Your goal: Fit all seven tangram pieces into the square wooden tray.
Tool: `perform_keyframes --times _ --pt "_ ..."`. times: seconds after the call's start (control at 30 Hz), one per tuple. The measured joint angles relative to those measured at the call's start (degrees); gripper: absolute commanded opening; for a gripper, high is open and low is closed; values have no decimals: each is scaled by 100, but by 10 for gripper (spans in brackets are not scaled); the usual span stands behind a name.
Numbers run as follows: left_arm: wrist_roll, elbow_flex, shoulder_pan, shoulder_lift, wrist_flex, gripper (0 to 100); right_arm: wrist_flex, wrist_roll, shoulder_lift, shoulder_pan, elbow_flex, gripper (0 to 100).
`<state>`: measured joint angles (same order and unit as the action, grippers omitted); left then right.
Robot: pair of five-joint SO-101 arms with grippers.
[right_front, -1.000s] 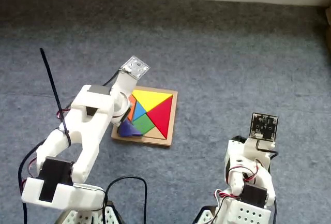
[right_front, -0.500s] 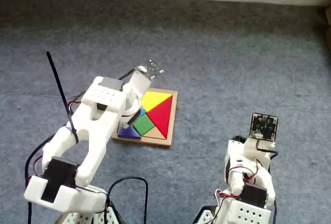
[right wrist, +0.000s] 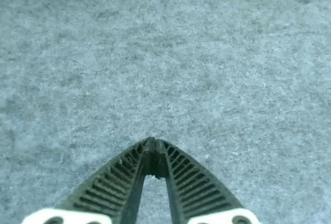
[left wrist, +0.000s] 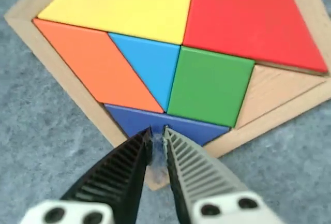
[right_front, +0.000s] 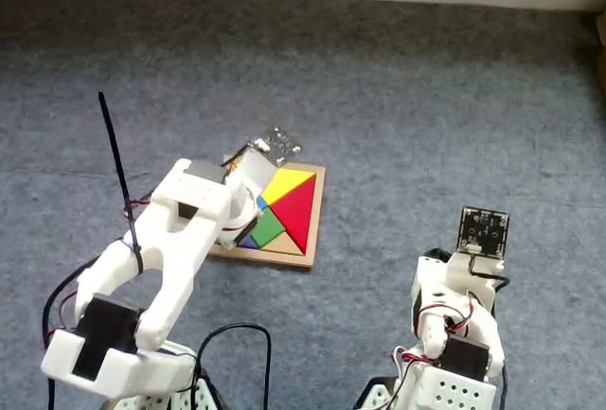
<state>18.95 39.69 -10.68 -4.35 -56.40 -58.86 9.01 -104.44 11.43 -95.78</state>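
At the tray's near-left corner, the left gripper (left wrist: 156,137) points steeply down. Its two fingers are drawn almost together, with only a thin slit between the tips and nothing visibly held. The tips are at the middle of the dark blue triangle (left wrist: 170,125), which lies along the tray's rim; whether they press on it or hang just above cannot be told. Behind that piece sit the green square (left wrist: 209,87) and the light blue triangle (left wrist: 150,63), with the orange parallelogram (left wrist: 98,69) beside them. The yellow triangle (left wrist: 124,6) and the red triangle (left wrist: 248,17) fill the tray's far and right sides. A bare triangle of wood (left wrist: 274,87) shows between the green square and the rim. In the high view, the left arm (right_front: 180,240) stretches forward from its base with the wrist bent down, covering the left part of the tray (right_front: 284,256). Well to the tray's right, the right arm (right_front: 454,315) is folded back over its base. The right gripper (right wrist: 155,145) has its tips touching and empty above the grey carpet (right_front: 426,98).
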Motion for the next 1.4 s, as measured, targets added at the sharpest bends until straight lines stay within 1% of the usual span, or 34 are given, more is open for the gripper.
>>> perform_keyframes --times 0.17,0.33,0.4,0.47,0.53,0.67,0.83,0.93,1.23,1.33,1.4 --pt "-18 35 9 0 387 60 0 0 0 0 0 6" --pt "-9 62 9 -88 431 57 0 0 0 0 0 6" --pt "-202 62 0 -352 431 59 0 0 0 0 0 6" --pt "-492 62 -9 -800 369 59 0 0 0 0 0 6" --pt "-633 62 0 -1407 185 58 0 0 0 0 0 6" --pt "-686 290 0 -2787 -97 59 0 0 0 0 0 6" --pt "-686 1064 53 -4404 -114 59 0 0 0 0 0 6" --pt "-686 1574 413 -5248 -114 59 0 0 0 0 0 6" --pt "-686 3244 1925 -7358 -114 57 0 0 0 0 0 6" --pt "-686 3745 2277 -8088 -114 57 0 0 0 0 0 6" --pt "-686 4114 2391 -8563 -141 57 0 0 0 0 0 6"
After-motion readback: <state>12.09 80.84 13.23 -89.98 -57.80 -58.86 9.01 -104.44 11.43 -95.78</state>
